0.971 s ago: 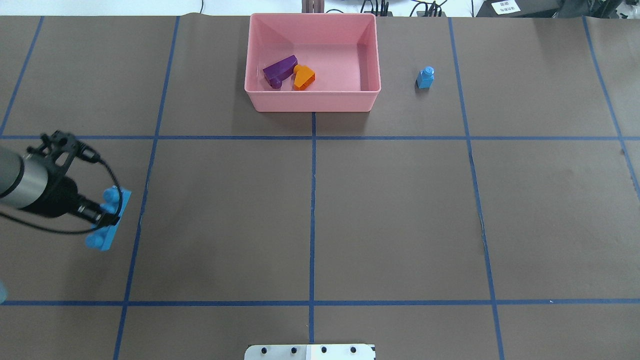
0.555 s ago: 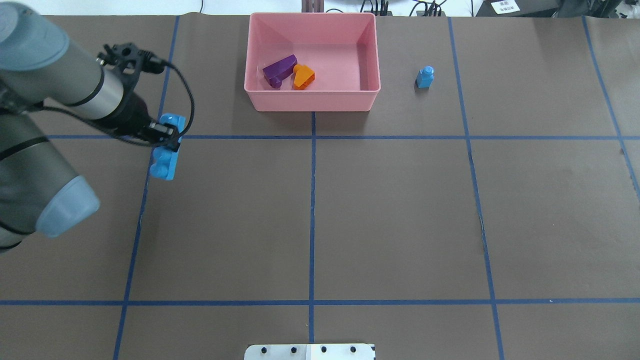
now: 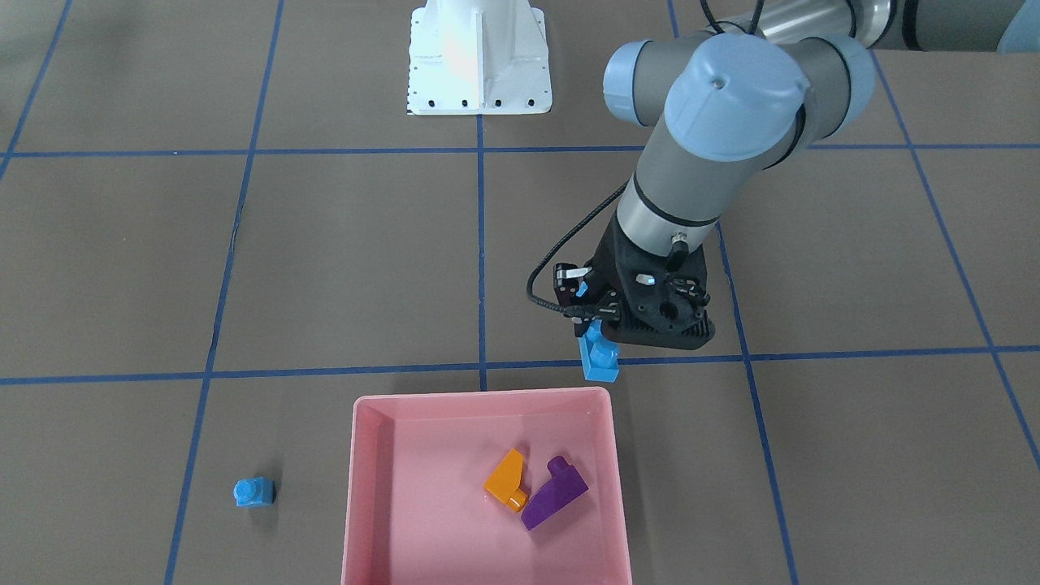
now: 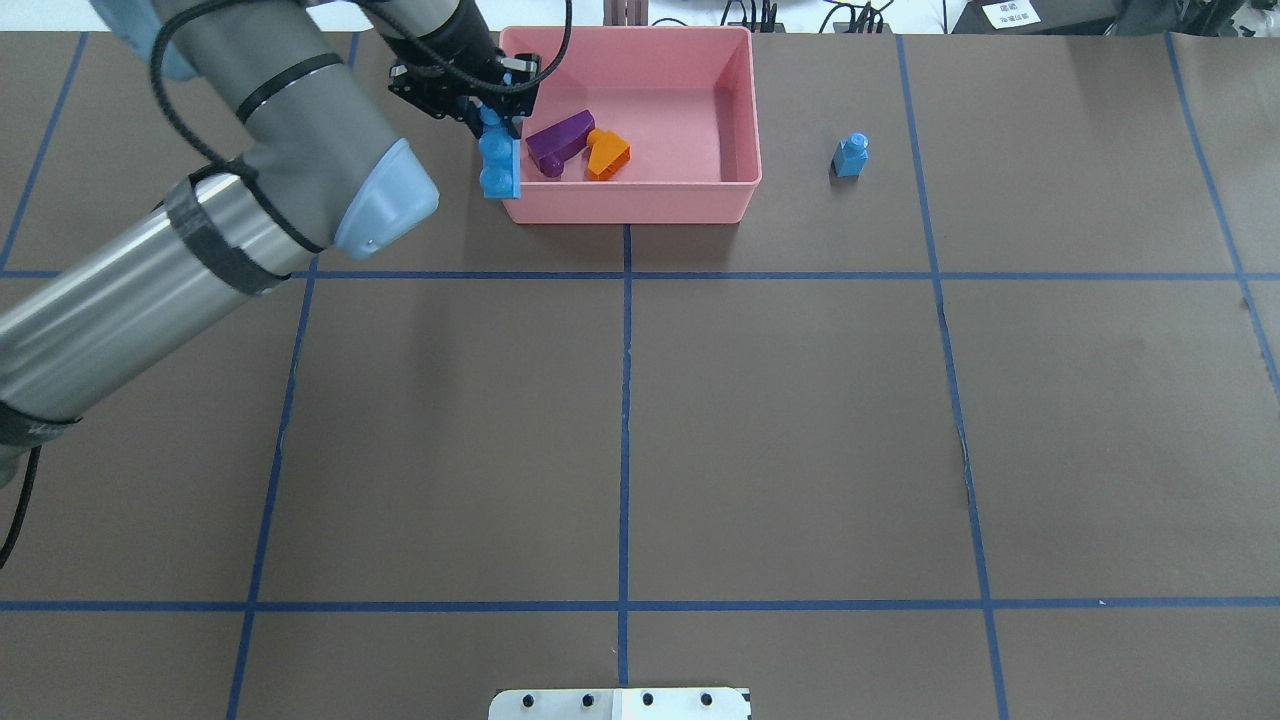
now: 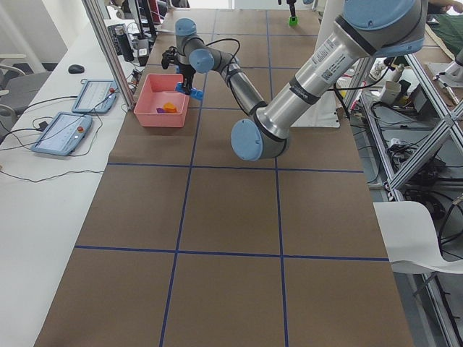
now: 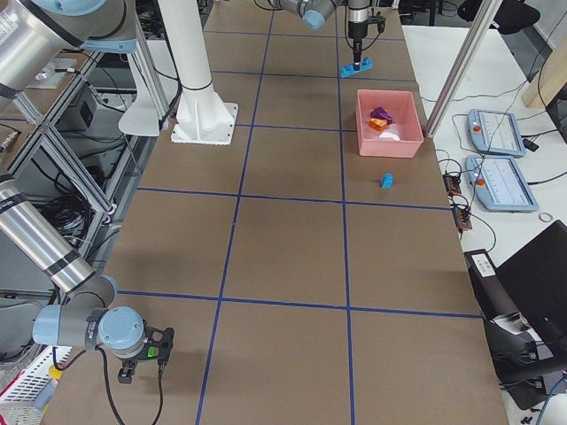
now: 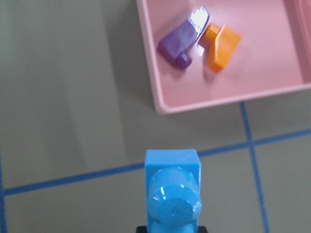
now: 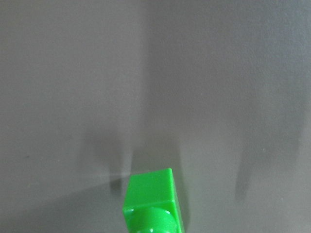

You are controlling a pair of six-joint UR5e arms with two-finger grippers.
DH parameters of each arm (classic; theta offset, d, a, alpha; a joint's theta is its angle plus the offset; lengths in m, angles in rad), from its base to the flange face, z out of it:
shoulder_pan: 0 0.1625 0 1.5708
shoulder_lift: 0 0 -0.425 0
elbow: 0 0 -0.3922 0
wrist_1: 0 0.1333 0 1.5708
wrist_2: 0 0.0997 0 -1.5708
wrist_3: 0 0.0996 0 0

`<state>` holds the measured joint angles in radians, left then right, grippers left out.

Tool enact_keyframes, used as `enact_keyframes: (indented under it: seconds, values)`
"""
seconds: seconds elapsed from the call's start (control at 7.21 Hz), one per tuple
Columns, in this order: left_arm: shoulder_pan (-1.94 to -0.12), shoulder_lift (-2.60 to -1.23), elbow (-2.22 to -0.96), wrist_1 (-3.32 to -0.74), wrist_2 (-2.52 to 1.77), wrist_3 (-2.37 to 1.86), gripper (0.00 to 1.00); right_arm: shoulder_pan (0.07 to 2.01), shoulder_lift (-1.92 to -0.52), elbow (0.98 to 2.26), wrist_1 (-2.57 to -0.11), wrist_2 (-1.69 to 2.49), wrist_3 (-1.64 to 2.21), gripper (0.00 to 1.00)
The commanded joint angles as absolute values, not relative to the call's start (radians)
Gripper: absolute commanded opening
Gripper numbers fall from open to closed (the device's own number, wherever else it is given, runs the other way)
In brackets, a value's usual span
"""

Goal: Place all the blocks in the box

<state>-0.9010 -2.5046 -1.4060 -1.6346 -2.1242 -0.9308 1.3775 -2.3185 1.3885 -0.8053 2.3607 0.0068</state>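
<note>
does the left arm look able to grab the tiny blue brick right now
Probably not yet: the left claw is shut on the long blue brick by the box, so it is full. The tiny blue brick stands past the box's other side.

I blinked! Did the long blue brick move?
Yes. The long blue brick moved from far left to the left wall of the pink box.

No writing is legible. A white label (image 4: 1010, 13) sits at the far top of the overhead view, well to the right of the left gripper (image 4: 492, 122); its print is too small to make out. Dark lettering (image 5: 327, 52) runs along the left arm's silver tube (image 5: 304, 81), up-arm from that gripper, equally unreadable.
</note>
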Motion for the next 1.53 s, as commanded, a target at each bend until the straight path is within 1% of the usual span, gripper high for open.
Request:
enact_keyframes:
  seconds: [0.0,0.14,0.28,0.42,0.83,0.97,1.11,1.25,1.39]
  values:
    - [-0.905,-2.574,-1.238,-1.762,-2.114,-0.978,0.00,1.378,-2.303,1.378,-0.807,2.385,0.008,0.86]
    - [-0.907,-2.589,-1.214,-1.769,-2.090,-0.982,0.00,1.378,-2.286,1.378,-0.810,2.402,0.008,0.71]
    - [-0.907,-2.603,-1.181,-1.793,-2.065,-0.983,0.00,1.378,-2.281,1.378,-0.810,2.407,0.008,0.49]
    - [-0.907,-2.626,-1.114,-1.849,-2.063,-0.989,0.00,1.378,-2.275,1.376,-0.811,2.416,0.008,0.00]
    - [-0.914,-2.675,-0.998,-1.954,-2.005,-1.037,0.00,1.379,-2.272,1.406,-0.804,2.508,0.006,0.00]
    - [-0.914,-2.709,-0.901,-2.023,-1.993,-1.045,0.00,1.379,-2.269,1.473,-0.821,2.517,0.014,0.00]
    - [-0.910,-2.709,-0.872,-2.063,-1.985,-1.045,0.11,1.379,-2.214,1.529,-0.830,2.520,0.120,0.00]
    - [-0.899,-2.707,-0.867,-2.065,-1.983,-1.043,0.59,1.378,-2.119,1.573,-0.863,2.522,0.240,0.00]
    - [-0.885,-2.706,-0.868,-2.065,-1.959,-1.037,0.92,1.376,-1.968,1.583,-0.973,2.566,0.292,0.00]
